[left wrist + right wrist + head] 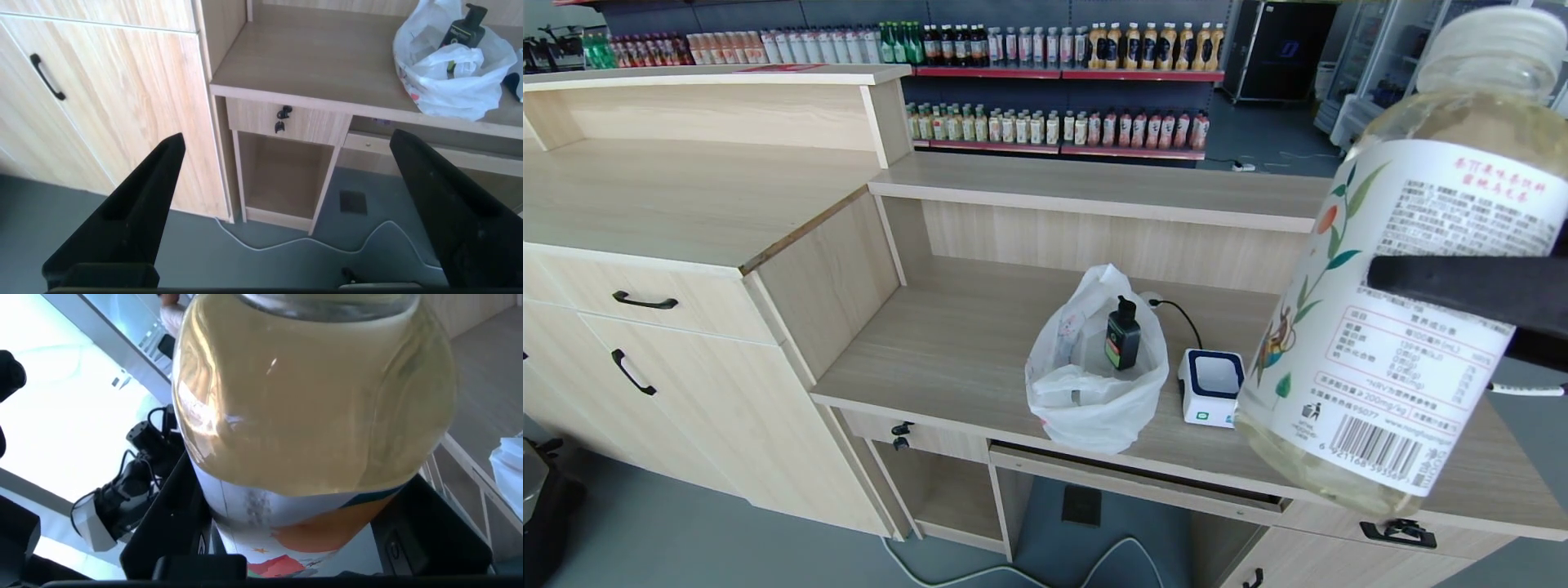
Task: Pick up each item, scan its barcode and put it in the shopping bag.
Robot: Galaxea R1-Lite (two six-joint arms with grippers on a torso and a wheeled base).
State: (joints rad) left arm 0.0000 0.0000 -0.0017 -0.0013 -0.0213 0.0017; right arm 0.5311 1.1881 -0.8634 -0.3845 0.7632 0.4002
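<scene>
A large clear bottle of pale tea (1405,286) with a white printed label is held up very near the head camera, tilted, its barcode low on the label. My right gripper (1486,314) is shut on it, one black finger (1462,294) crossing the label. The right wrist view looks at the bottle's shoulder (310,400) between the gripper's two fingers. A white plastic shopping bag (1094,384) stands open on the wooden counter (947,343) with a dark pump bottle (1123,335) inside. A small white scanner (1211,385) sits just right of the bag. My left gripper (286,143) hangs open above the floor before the counter.
A taller cabinet with black-handled drawers (645,302) adjoins the counter on the left. A raised ledge (1094,192) runs behind the counter. The scanner's black cable (1180,314) trails behind the bag. A keyed drawer (280,121) sits under the counter edge. Drink shelves (1054,49) line the back wall.
</scene>
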